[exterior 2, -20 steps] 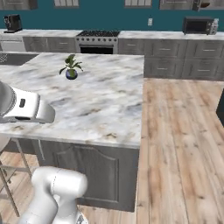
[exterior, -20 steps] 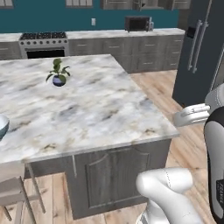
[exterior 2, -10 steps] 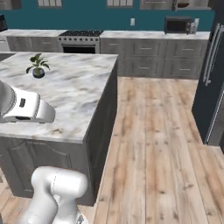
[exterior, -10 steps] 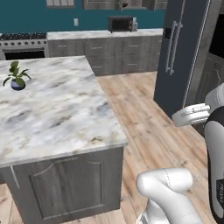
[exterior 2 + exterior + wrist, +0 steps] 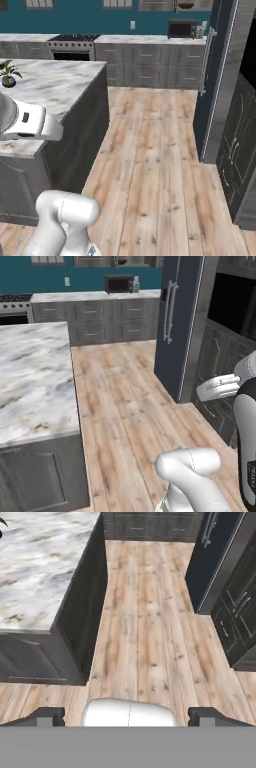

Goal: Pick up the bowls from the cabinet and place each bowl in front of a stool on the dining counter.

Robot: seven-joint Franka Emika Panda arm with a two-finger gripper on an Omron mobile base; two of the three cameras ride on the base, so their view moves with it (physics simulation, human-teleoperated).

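Note:
The dining counter (image 5: 35,381), a white-grey veined marble island on a dark base, lies to the left, and its corner and dark side panel (image 5: 75,612) face the hand camera. High on the far wall, above the microwave, the cabinet (image 5: 175,5) is cut by the picture's top edge. A dark-brown bowl shape (image 5: 186,5) sits inside it. My gripper (image 5: 129,717) hangs over the wooden floor beside the island. Its two dark fingertips (image 5: 47,716) stand wide apart with nothing between them, so it is open.
A tall dark fridge (image 5: 177,321) and dark cabinets (image 5: 240,150) line the right side. A microwave (image 5: 182,29) sits on the back worktop, with a stove (image 5: 72,42) to its left. A small potted plant (image 5: 7,75) stands on the island. Wooden floor (image 5: 150,150) runs between them.
The whole view has shifted right, so the base has slid sideways. The island has slid to the left edge and the fridge has come into view. The gripper stays open.

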